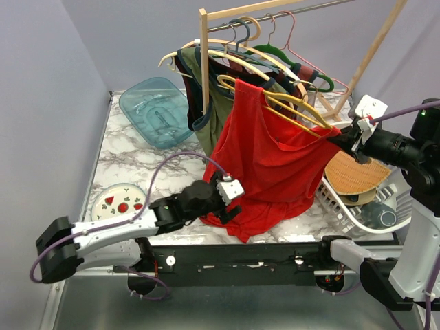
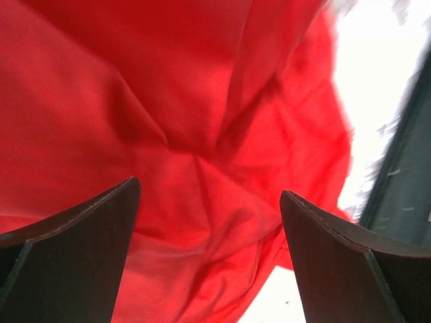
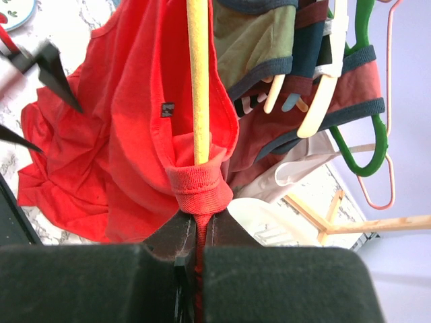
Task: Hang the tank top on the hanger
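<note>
Farther from the top camera than the right gripper, the left gripper [image 1: 227,208] sits low over the near edge of the marble surface [image 1: 130,161], its jaws released and spread wide. The wrist view shows them facing the crumpled lower folds of the tank top [image 1: 275,158] with nothing between them; whether a fingertip brushes the cloth cannot be told. The red tank top hangs with its long axis running down from a high peak near the clothes rack [image 1: 204,62] to its hem, which pools on the surface just beside the left gripper. The hanger [image 1: 297,110] lies inside the tank top's upper part. Its long axis slants from its curled end up by the rack down and rightward to the right gripper [image 1: 342,139]. From the right wrist, the yellow bar of the hanger points straight away from the jaws, with a rolled red strap wrapped around its near end. Those jaws are clenched on that strap fabric; whether the hanger's tip is also pinched is hidden. An olive-green top [image 1: 218,103] hangs behind, and a white basket [image 1: 357,213] stands to the right.
</note>
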You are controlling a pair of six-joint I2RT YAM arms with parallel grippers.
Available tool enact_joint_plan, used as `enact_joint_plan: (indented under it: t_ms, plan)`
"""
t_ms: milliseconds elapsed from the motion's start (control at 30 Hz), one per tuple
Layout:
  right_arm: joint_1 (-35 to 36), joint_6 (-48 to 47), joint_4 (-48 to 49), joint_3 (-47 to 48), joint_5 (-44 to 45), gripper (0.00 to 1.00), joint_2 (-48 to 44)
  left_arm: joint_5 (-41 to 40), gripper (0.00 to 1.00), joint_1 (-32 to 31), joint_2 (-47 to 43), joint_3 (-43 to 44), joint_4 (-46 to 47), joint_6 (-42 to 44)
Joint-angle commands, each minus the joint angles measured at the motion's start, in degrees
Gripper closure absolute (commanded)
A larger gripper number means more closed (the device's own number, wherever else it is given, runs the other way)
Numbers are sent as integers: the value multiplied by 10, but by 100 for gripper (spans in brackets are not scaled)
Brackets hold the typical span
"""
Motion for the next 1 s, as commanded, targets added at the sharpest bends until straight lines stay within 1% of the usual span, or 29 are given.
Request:
enact_joint_plan:
  t_ms: [0, 67, 100, 233, 267, 300, 367, 400, 467, 500, 567, 600, 633, 667, 767, 833, 900, 967]
  plan:
    - [-4, 21, -36, -2, -27, 100, -11, -189, 1, -51, 88, -23, 87, -68]
    - [-3, 22, -34, -6, -31, 100, -9, -209, 1, -68, 119, -18, 99, -84]
    - [-3, 23, -34, -10, -32, 100, -9, -218, 1, -73, 152, -14, 101, -97]
    - [-4, 27, -30, -23, -35, 100, -12, -239, 2, -100, 229, 16, 98, -118]
    - [-3, 27, -30, -26, -32, 100, -14, -238, 3, -104, 241, 28, 86, -119]
    - [-4, 28, -29, -27, -31, 100, -16, -241, 8, -115, 257, 33, 79, -121]
    - [-4, 29, -27, -29, -25, 99, -19, -232, 15, -119, 263, 33, 73, -131]
    - [-4, 29, -27, -29, -24, 100, -20, -228, 25, -123, 263, 31, 72, -136]
    - [-6, 30, -26, -29, -17, 100, -20, -209, 38, -127, 263, 23, 64, -150]
    - [-7, 31, -25, -27, -15, 100, -19, -207, 53, -129, 258, 21, 61, -154]
    - [-8, 31, -26, -20, -10, 99, -19, -207, 69, -136, 244, 11, 48, -163]
    - [-9, 30, -26, -17, -9, 100, -20, -207, 87, -138, 223, 6, 45, -166]
    - [-12, 29, -26, -16, -8, 100, -20, -202, 95, -140, 211, 5, 41, -164]
    - [-13, 29, -26, -14, -6, 100, -21, -194, 100, -142, 199, 5, 24, -163]
    - [-17, 30, -25, -12, -1, 100, -24, -178, 100, -142, 143, 17, -15, -156]
    - [-21, 35, -23, -9, 5, 100, -26, -174, 100, -143, 94, 28, -35, -135]
    - [-24, 40, -14, -8, 20, 100, -29, -172, 100, -143, 45, 62, -71, -111]
    - [-31, 55, 2, -6, 47, 100, -34, -175, 100, -141, 19, 96, -106, -63]
